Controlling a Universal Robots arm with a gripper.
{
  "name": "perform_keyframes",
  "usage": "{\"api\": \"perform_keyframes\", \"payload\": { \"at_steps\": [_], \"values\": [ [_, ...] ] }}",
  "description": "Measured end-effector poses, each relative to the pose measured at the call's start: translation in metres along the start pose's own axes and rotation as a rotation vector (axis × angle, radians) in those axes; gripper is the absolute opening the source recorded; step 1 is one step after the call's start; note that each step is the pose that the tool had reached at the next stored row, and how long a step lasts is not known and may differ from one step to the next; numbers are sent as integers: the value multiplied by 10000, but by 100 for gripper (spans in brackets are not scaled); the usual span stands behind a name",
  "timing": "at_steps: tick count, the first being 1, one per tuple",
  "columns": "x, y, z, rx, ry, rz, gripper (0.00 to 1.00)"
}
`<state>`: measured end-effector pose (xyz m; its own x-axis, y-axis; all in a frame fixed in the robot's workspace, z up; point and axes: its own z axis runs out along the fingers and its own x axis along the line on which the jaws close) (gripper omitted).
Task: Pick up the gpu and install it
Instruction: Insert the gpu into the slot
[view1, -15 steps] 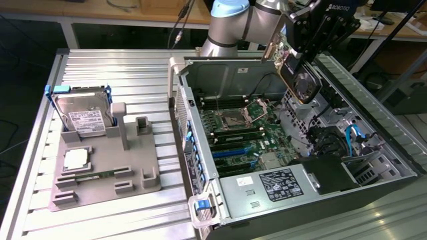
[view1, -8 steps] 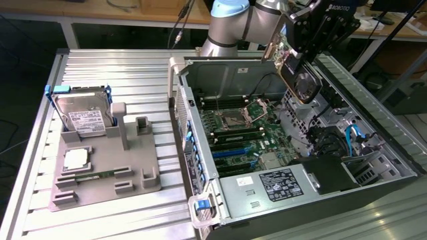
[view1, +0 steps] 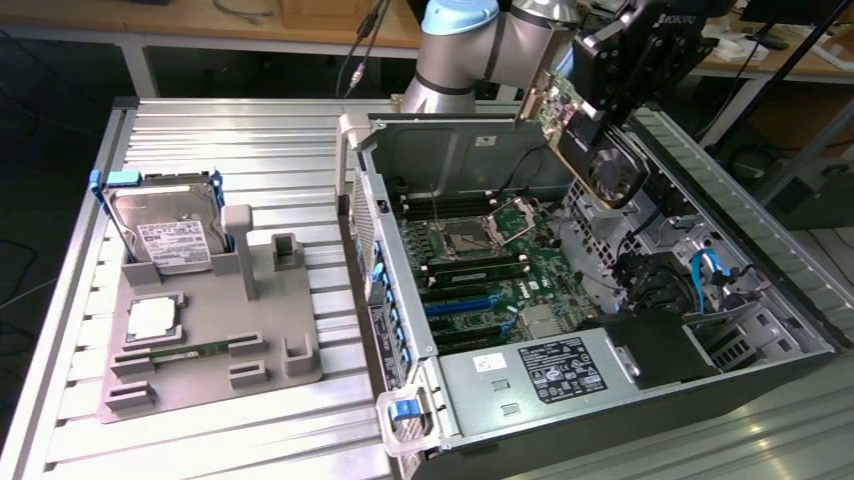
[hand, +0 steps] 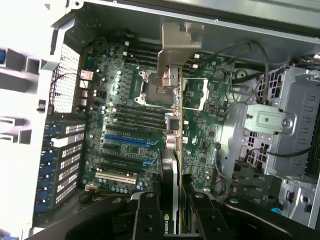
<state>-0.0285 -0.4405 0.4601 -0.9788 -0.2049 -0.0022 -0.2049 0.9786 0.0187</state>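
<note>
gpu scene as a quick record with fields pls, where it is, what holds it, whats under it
gpu: in the air over the open computer case, not seated in a slot
gripper: closed on the gpu, a finger on each face
bracket: silver, at the card's end away from the gripper
under gpu: motherboard
hard drive: upright in the gray holder, outside the case, exterior view's left

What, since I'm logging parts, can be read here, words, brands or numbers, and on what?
"NVIDIA", with logo: on the gpu gripped by the end effector.
"ROBOTIQ": on the end effector's body, exterior view.
Too small to read: hard drive label, power supply label.
</note>
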Motion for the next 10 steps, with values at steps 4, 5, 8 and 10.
{"api": "perform_keyframes", "payload": {
  "at_steps": [4,5,8,10],
  "values": [
    [0,-1,29,-2,16,-841,27],
    [0,-1,36,-2,19,-1024,27],
    [0,-1,56,-3,30,-1575,27],
    [0,-1,68,-3,37,-1934,27]
  ]
}}
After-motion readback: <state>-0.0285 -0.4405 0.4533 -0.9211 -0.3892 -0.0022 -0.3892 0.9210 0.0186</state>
